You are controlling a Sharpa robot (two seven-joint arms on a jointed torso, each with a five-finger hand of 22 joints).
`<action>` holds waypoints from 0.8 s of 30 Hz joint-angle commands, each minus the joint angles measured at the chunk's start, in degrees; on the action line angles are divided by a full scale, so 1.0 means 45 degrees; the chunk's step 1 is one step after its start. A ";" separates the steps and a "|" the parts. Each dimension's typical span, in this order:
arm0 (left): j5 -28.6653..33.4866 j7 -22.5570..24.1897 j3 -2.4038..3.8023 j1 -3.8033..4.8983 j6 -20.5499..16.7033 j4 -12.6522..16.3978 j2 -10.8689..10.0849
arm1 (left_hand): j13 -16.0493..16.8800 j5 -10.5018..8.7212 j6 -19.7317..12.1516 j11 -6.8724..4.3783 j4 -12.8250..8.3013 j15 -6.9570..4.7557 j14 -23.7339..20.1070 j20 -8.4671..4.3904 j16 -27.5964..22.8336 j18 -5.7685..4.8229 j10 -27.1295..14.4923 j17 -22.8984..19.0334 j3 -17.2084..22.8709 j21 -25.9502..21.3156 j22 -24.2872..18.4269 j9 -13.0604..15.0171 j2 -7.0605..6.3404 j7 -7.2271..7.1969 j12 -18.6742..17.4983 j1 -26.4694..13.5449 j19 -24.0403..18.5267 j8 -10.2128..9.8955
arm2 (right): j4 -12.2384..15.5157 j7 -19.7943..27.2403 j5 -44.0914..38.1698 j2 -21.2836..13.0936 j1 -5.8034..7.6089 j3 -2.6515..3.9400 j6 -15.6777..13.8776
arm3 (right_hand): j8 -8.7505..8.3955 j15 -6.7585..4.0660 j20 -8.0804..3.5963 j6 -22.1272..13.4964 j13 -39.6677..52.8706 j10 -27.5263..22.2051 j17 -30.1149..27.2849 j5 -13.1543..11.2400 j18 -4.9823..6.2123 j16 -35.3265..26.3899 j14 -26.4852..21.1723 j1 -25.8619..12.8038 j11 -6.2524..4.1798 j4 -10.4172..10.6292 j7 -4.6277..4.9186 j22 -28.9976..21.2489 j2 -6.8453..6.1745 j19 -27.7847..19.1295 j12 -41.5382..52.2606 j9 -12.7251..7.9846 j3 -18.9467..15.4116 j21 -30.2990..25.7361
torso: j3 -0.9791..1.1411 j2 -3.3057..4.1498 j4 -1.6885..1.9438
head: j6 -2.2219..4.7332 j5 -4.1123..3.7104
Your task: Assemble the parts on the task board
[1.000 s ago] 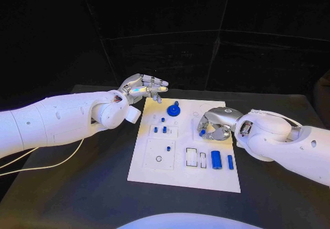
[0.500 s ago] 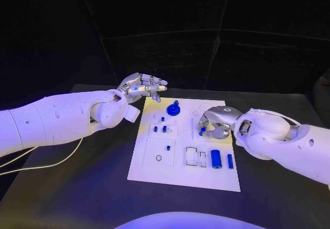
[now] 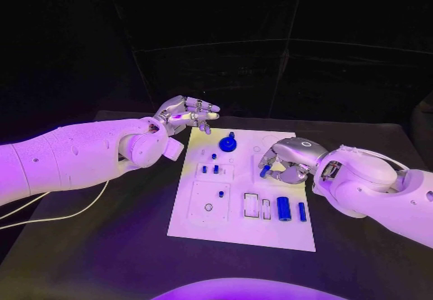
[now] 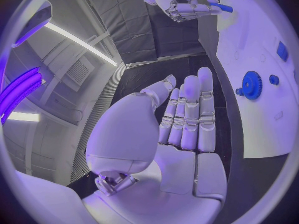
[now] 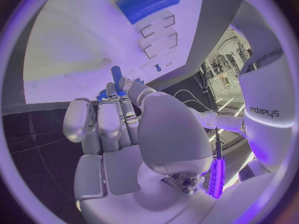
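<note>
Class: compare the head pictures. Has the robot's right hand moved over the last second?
Yes. The right hand with its blue part has risen slightly over the task board.

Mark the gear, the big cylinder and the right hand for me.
gear [image 3: 228, 145], head view, on its toothed disc.
big cylinder [image 3: 283, 208], head view, mid-length of its body.
right hand [image 3: 281, 164], head view, middle of the hand.

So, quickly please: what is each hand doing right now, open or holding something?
Left hand: open, fingers apart, holding nothing.
Right hand: holding a small blue peg over the board.
</note>
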 commanded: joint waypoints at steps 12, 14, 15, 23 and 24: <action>0.0030 0.0063 0.0009 0.0019 0.0165 -0.0010 0.0061 | -0.0024 -0.0024 -0.0045 0.0037 -0.0039 0.0010 -0.0045 -0.0021 -0.0097 0.0176 -0.0098 -0.0033 -0.0071 -0.0087 -0.0035 -0.0014 0.0124 0.0028 0.0079 0.0050 -0.0079 -0.0053 | 0.1090 0.0528 0.0304 0.0903 0.0067 0.0322 -0.0749 | -0.0084 -0.0051 0.0039 -0.0048 -0.0027 0.0195 0.0004 0.0060 0.0045 0.0070 0.0048 -0.0226 -0.0128 0.0000 0.0064 0.0005 -0.0264 0.0057 -0.0221 -0.0042 0.0137 0.0069 | -0.0003 0.0038 0.0016 | -0.0057 0.0209; 0.0030 0.0068 0.0009 0.0019 0.0172 -0.0007 0.0078 | -0.0024 -0.0024 -0.0045 0.0037 -0.0039 0.0010 -0.0045 -0.0021 -0.0097 0.0176 -0.0098 -0.0033 -0.0071 -0.0087 -0.0035 -0.0014 0.0124 0.0028 0.0079 0.0050 -0.0079 -0.0053 | 0.0930 0.0627 0.0162 0.1323 0.0034 0.0318 -0.0711 | -0.0089 -0.0049 0.0041 -0.0051 -0.0028 0.0190 0.0004 0.0061 0.0047 0.0071 0.0048 -0.0231 -0.0126 0.0002 0.0065 -0.0002 -0.0264 0.0052 -0.0230 -0.0043 0.0143 0.0066 | 0.0000 0.0048 0.0006 | -0.0095 0.0280; 0.0030 0.0071 0.0009 0.0019 0.0173 -0.0008 0.0086 | -0.0024 -0.0024 -0.0045 0.0037 -0.0039 0.0010 -0.0045 -0.0021 -0.0097 0.0176 -0.0098 -0.0033 -0.0071 -0.0087 -0.0035 -0.0014 0.0124 0.0028 0.0079 0.0050 -0.0079 -0.0053 | 0.0853 0.0670 0.0098 0.1516 0.0010 0.0314 -0.0688 | -0.0091 -0.0048 0.0041 -0.0053 -0.0028 0.0188 0.0002 0.0063 0.0047 0.0071 0.0047 -0.0230 -0.0126 0.0002 0.0065 -0.0001 -0.0259 0.0052 -0.0235 -0.0043 0.0150 0.0067 | -0.0001 0.0052 0.0006 | -0.0119 0.0304; 0.0030 0.0085 0.0010 0.0021 0.0178 0.0004 0.0149 | -0.0024 -0.0024 -0.0045 0.0037 -0.0039 0.0010 -0.0045 -0.0021 -0.0097 0.0176 -0.0098 -0.0033 -0.0071 -0.0087 -0.0035 -0.0014 0.0124 0.0028 0.0079 0.0050 -0.0079 -0.0053 | 0.0311 0.1003 -0.0218 0.2859 -0.0361 0.0126 -0.0166 | -0.0102 -0.0046 0.0044 -0.0062 -0.0031 0.0175 -0.0021 0.0069 0.0053 0.0062 0.0042 -0.0231 -0.0122 -0.0002 0.0067 -0.0025 -0.0259 0.0034 -0.0257 -0.0045 0.0168 0.0057 | -0.0011 0.0040 0.0019 | -0.0228 0.0410; 0.0030 0.0087 0.0010 0.0021 0.0173 0.0002 0.0151 | -0.0024 -0.0024 -0.0045 0.0037 -0.0039 0.0010 -0.0045 -0.0021 -0.0097 0.0176 -0.0098 -0.0033 -0.0071 -0.0087 -0.0035 -0.0014 0.0124 0.0028 0.0079 0.0050 -0.0079 -0.0053 | 0.0235 0.1027 -0.0240 0.2981 -0.0422 0.0096 -0.0052 | -0.0102 -0.0045 0.0044 -0.0062 -0.0031 0.0175 -0.0021 0.0069 0.0053 0.0061 0.0042 -0.0232 -0.0122 -0.0002 0.0067 -0.0026 -0.0259 0.0034 -0.0257 -0.0045 0.0168 0.0057 | -0.0012 0.0040 0.0017 | -0.0231 0.0426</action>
